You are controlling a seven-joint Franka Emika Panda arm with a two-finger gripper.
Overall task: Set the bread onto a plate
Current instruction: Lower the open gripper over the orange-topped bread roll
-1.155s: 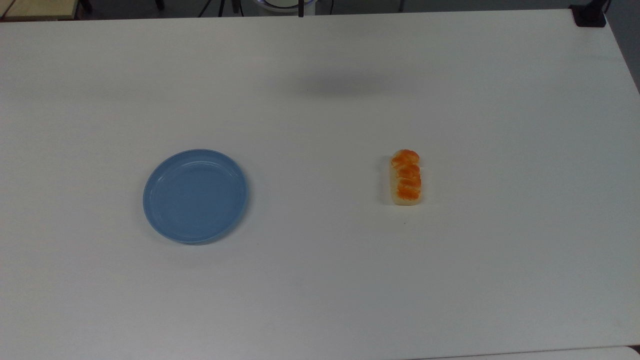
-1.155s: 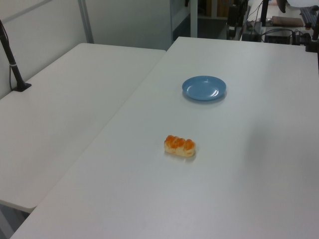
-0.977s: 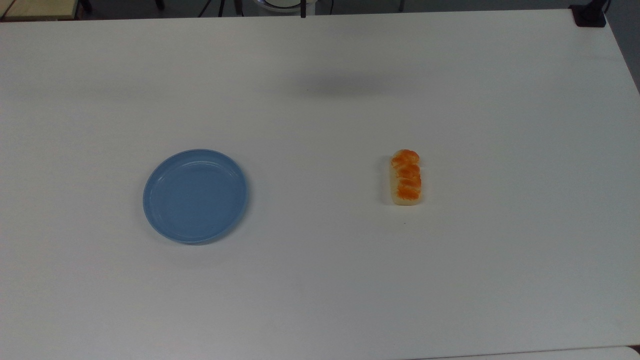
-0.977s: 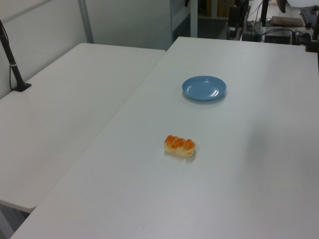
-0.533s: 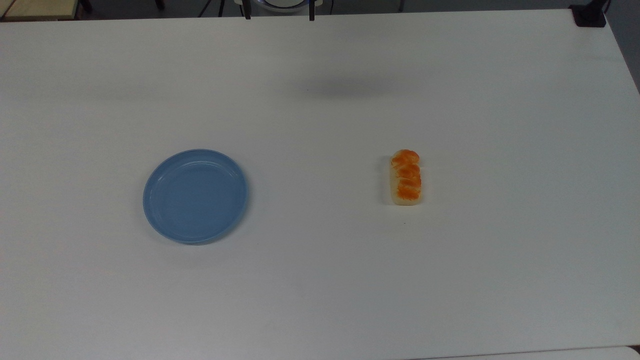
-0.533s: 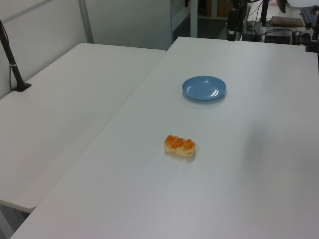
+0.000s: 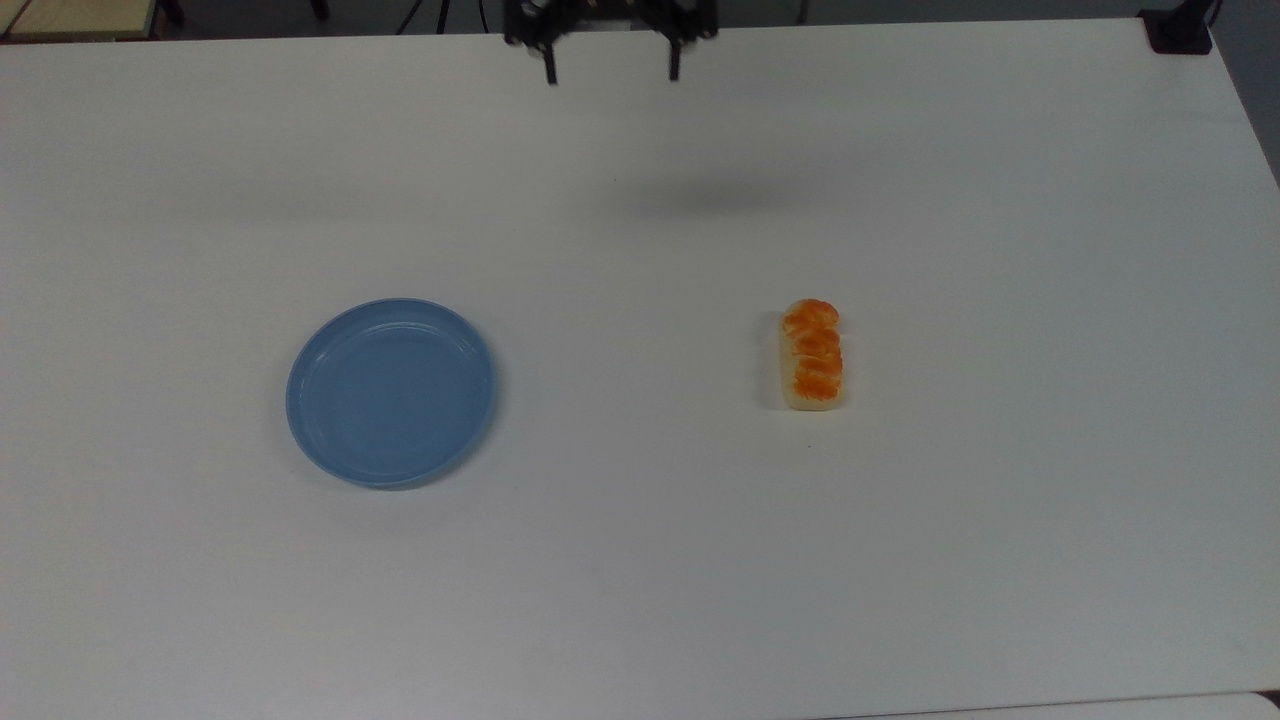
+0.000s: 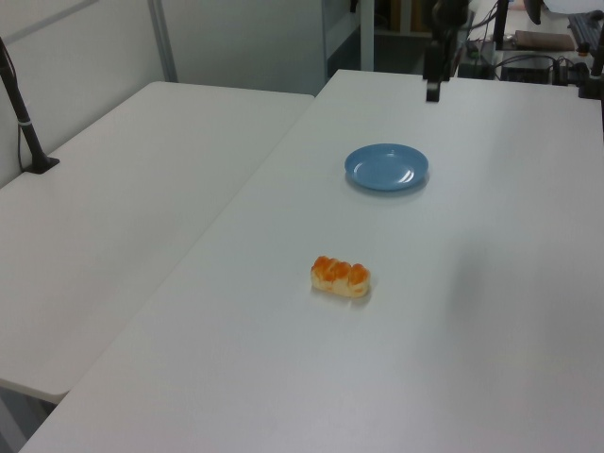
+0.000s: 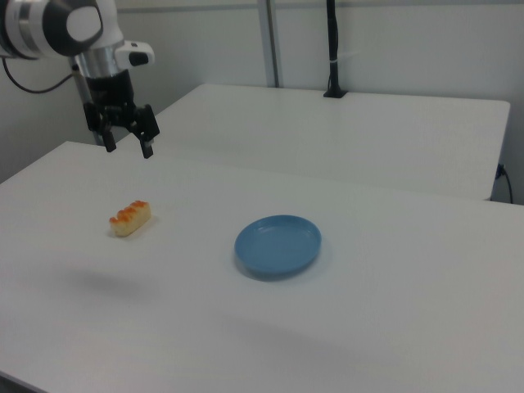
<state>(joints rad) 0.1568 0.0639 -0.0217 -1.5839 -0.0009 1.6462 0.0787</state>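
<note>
Broad white rectangular table (image 7: 640,560) across most of the top view, second white table (image 8: 123,217) adjoining at the left view's left, black upright pole (image 9: 332,49) on a clamp base at the right view's upper centre, pale wall panels behind.

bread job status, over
Gripper open, in the air, holding nothing. Bread on the table, apart from the plate. Plate bare. Nothing lies between them.

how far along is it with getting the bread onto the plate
Nothing is done yet: the bread lies on the table, well apart from the bare plate. The gripper hangs above the table, jaws open and holding nothing. Reaching, grasping, carrying and placing all remain.
</note>
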